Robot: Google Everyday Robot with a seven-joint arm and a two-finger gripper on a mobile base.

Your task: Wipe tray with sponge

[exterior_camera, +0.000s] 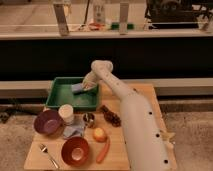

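The green tray (pixel 62 97) sits at the back left of the wooden table. Inside it, near its far right corner, lies the light-blue sponge (pixel 77 88). My gripper (pixel 88 85) reaches down from the white arm into that corner and holds the right end of the sponge. The fingers show below the wrist.
In front of the tray stand a white cup (pixel 66 113), a purple bowl (pixel 47 122), a small metal cup (pixel 89 118) and a blue-grey cloth (pixel 74 131). Nearer lie a red bowl (pixel 76 150), a fork (pixel 48 155), an apple (pixel 99 134), a carrot (pixel 103 150) and dark grapes (pixel 111 116).
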